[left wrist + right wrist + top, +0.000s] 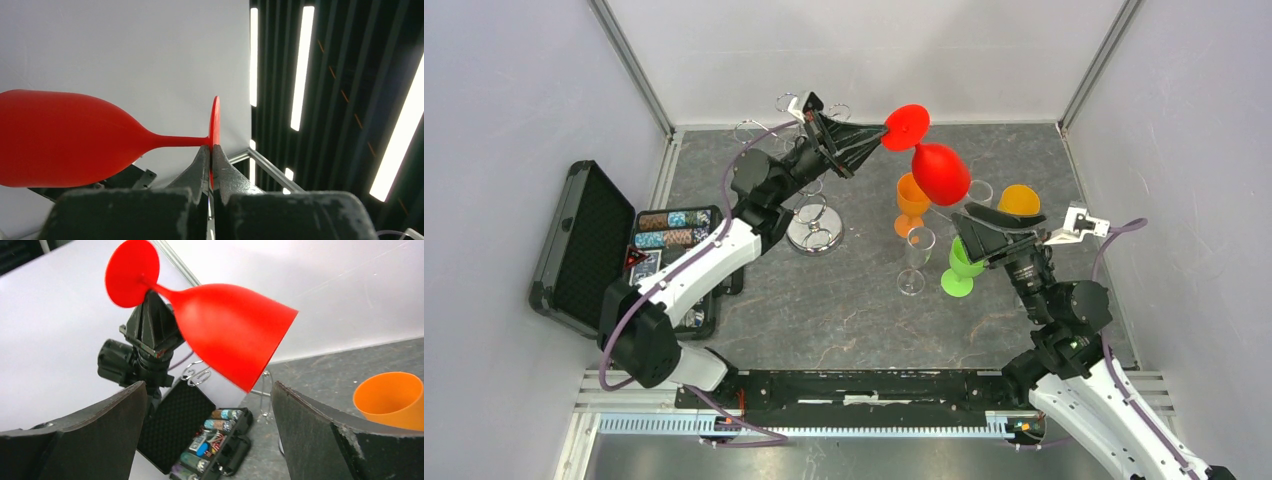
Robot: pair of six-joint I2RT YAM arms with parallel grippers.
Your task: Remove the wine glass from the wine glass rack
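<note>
The red wine glass (940,172) hangs in the air at upper centre of the top view, tilted bowl-down. It is clear of the wine glass rack (814,236), which stands to its left on the worktop (844,300). The left claw (882,135) is pinched tight on the rim of its foot. The right claw (962,226) gapes wide and empty just below the bowl, seemingly not touching it.

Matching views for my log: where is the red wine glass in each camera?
Top external: red wine glass upper centre, right of the wine glass rack.
Left wrist: red wine glass fills the left half, lying sideways, foot at centre.
Right wrist: red wine glass upper centre, foot upper left, bowl opening lower right.
Shared landmark: the left gripper, jaws shut on the glass's foot, visible in all three.
</note>
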